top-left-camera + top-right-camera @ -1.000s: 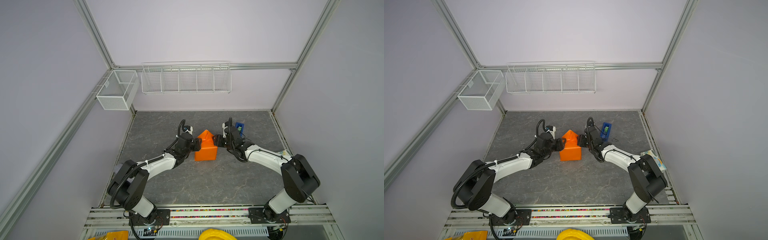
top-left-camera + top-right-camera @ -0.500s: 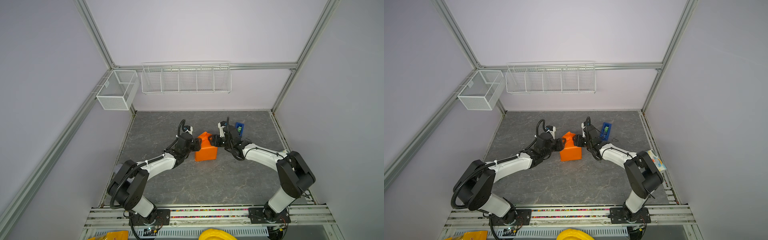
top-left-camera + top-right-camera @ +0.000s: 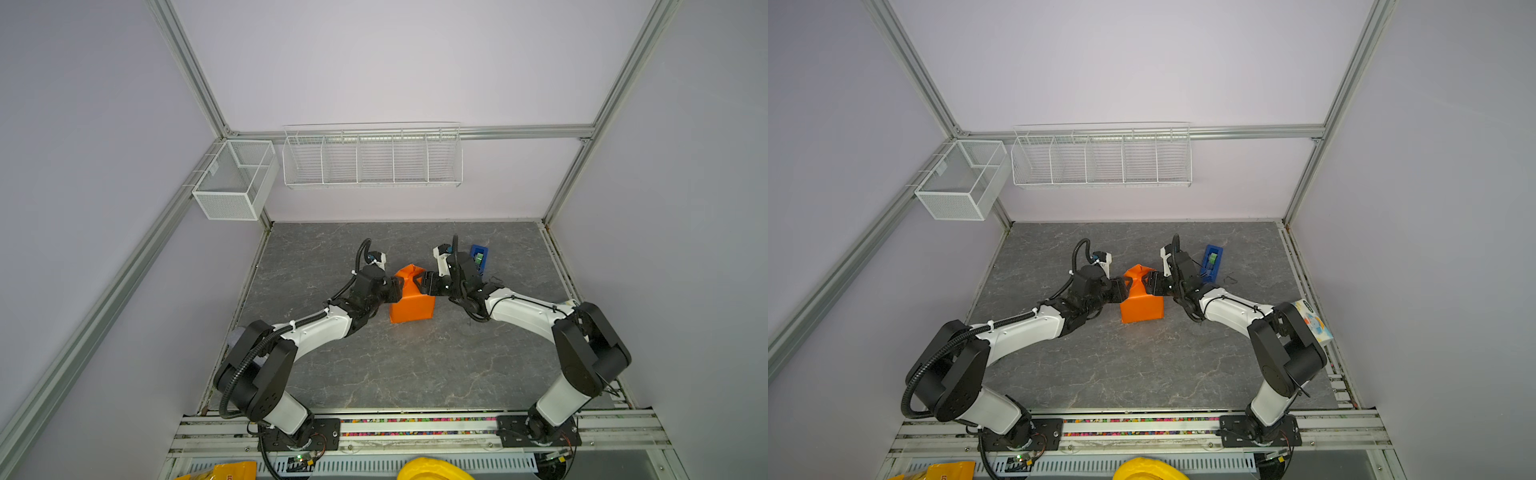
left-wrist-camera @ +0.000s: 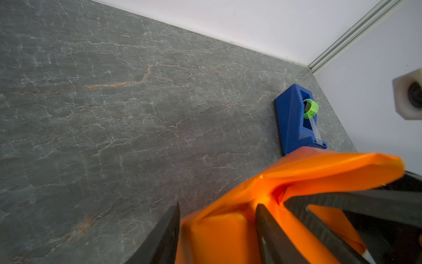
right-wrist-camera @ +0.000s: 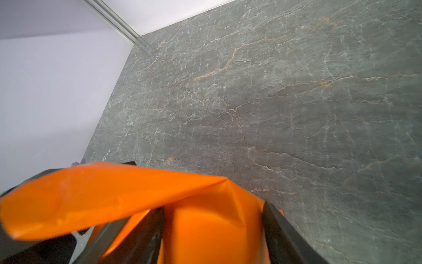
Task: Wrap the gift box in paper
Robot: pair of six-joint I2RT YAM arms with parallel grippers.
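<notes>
The paper stands as an orange parcel near the middle of the desk, somewhat closer to its far edge. The gift box cannot be seen anywhere: the wrapping covers every face of it that the cameras reach.

A loose flap stands up from the far end of the parcel, creased and peaked. It hides whatever lies under it.

The left gripper is at the parcel's left side. Its fingers are partway closed, with a paper-covered corner filling the gap between them.

The right gripper meets the parcel from the right. Its fingers stand wide on either side of the wrapped end. Whether they press on it or only flank it cannot be made out, since the lower part of the right wrist view is blurred and cut off.

A blue tape dispenser sits behind the right arm towards the far edge. In a top view the arm covers part of it.

A colourful packet lies at the desk's right edge, half hidden by the right arm's elbow.
</notes>
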